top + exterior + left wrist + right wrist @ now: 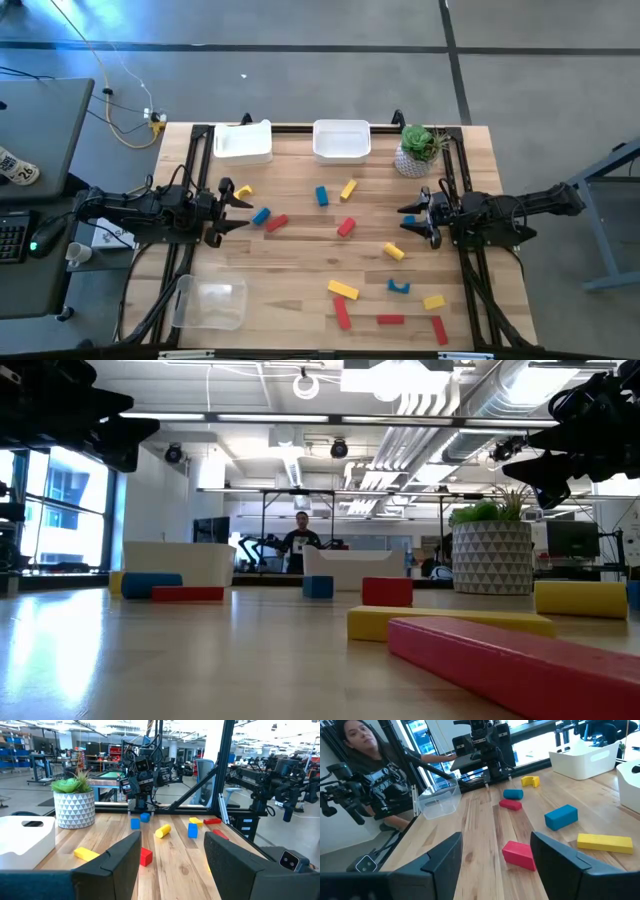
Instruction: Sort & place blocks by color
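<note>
Red, yellow and blue blocks lie scattered flat on the wooden table. My left gripper (238,206) hovers open at the table's left side, with a yellow arch (243,190), a blue block (261,215) and a red block (277,223) just in front of it. My right gripper (408,218) hovers open at the right side. A red block (346,227) and a yellow block (394,252) lie near it. In the right wrist view that red block (519,854) lies ahead of the open fingers. More blocks, among them a red bar (390,320) and a blue arch (399,288), lie toward the near right corner.
Two white bins (243,141) (341,140) and a potted plant (418,150) stand along the far edge. A clear bin (212,304) sits at the near left corner. A black frame rail runs along each side of the table. A person (365,750) sits beyond the left side.
</note>
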